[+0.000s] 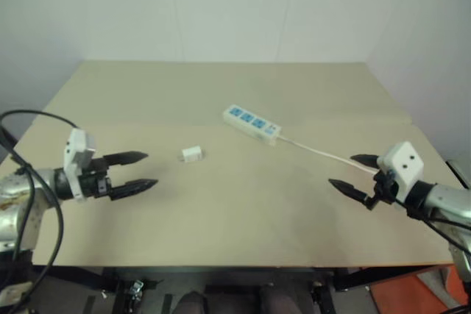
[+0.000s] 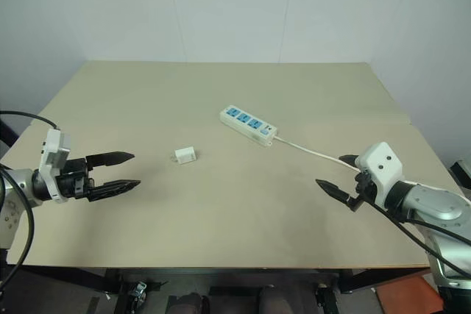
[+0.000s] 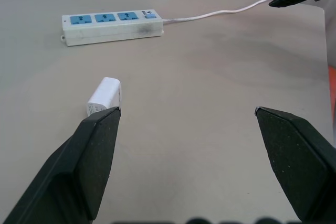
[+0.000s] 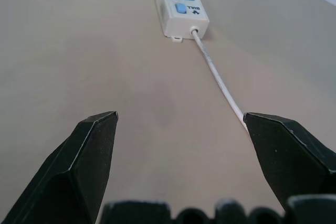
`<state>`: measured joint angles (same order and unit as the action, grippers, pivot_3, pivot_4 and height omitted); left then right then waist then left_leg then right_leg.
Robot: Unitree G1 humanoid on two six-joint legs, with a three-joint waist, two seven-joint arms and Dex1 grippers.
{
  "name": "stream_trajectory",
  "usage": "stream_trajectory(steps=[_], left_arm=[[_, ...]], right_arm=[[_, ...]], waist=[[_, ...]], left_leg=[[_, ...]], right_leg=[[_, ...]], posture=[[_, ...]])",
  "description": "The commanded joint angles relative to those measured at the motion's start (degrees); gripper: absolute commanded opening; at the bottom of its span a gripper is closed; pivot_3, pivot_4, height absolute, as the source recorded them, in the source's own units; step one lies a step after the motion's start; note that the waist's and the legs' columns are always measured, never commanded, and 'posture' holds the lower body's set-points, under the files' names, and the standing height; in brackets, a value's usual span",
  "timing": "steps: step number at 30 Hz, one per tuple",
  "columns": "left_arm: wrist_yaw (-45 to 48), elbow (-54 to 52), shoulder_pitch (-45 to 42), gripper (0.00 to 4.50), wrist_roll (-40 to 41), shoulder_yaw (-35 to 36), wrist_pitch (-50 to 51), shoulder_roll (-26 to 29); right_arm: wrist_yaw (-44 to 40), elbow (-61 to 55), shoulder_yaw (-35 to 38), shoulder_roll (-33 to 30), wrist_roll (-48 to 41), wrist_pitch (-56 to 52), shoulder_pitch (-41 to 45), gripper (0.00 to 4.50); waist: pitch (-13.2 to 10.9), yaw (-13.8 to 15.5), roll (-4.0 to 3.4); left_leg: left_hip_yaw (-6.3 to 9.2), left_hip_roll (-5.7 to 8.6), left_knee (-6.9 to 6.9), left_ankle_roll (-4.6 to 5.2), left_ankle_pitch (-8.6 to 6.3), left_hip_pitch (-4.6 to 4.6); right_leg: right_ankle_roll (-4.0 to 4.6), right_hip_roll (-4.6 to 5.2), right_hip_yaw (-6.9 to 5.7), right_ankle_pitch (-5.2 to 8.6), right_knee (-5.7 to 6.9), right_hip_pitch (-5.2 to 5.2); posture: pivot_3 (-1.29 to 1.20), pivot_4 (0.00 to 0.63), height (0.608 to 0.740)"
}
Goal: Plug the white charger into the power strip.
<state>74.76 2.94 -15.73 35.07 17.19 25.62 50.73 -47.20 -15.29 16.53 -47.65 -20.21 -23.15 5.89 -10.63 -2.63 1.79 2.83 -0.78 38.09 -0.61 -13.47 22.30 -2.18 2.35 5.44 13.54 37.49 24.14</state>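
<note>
The white charger [image 1: 192, 154] is seen lying loose on the tabletop [image 1: 221, 211], near the power strip [image 1: 252, 123]. Both the left end effector [image 1: 138, 171] and right end effector [image 1: 353, 174] are held open and empty, presumably readied for grasping.

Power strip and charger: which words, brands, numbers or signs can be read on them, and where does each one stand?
"BULL", uncertain: small dark print beside the blue switch on the power strip, at its cord end; an arrow-like mark stands next to it.
Small marks on the three blue socket faces: too small to read.
White charger: no readable text.
</note>
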Motion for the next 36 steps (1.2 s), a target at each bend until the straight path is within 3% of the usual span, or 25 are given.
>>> stream_trajectory(steps=[1, 28, 36], left_arm=[[-0.59, -2.67, -0.24, 4.48, 1.32, 1.82, -1.11, -0.19], [1.07, 2.49, -4.83, 4.48, -2.56, -2.77, -2.04, 2.18], [-0.20, 3.42, -6.74, 4.48, -4.02, -4.65, -2.61, 0.08]], right_arm=[[0.73, -0.02, 0.62, -0.42, 0.82, 1.81, 1.37, 4.50], [0.05, -1.61, 1.96, -0.69, 0.10, 1.08, -1.18, 4.50], [-0.49, 7.35, -3.00, 0.47, 2.82, 4.49, 6.15, 4.50]], waist=[[0.00, 0.02, 0.00], [0.00, -0.02, 0.00], [0.00, -0.16, 0.01]], left_leg=[[0.01, 0.00, 0.00, 0.00, 0.00, 0.00], [-0.01, 0.01, 0.00, 0.00, 0.00, 0.00], [-0.03, 0.01, 0.00, 0.00, 0.00, -0.01]], right_leg=[[0.00, 0.00, 0.00, 0.00, 0.00, 0.00], [0.00, 0.00, 0.01, 0.00, 0.00, 0.00], [0.00, 0.00, 0.02, 0.00, 0.00, 0.00]], posture=[[0.00, 0.150, 0.740], [0.00, 0.150, 0.740], [0.00, 0.150, 0.740]])
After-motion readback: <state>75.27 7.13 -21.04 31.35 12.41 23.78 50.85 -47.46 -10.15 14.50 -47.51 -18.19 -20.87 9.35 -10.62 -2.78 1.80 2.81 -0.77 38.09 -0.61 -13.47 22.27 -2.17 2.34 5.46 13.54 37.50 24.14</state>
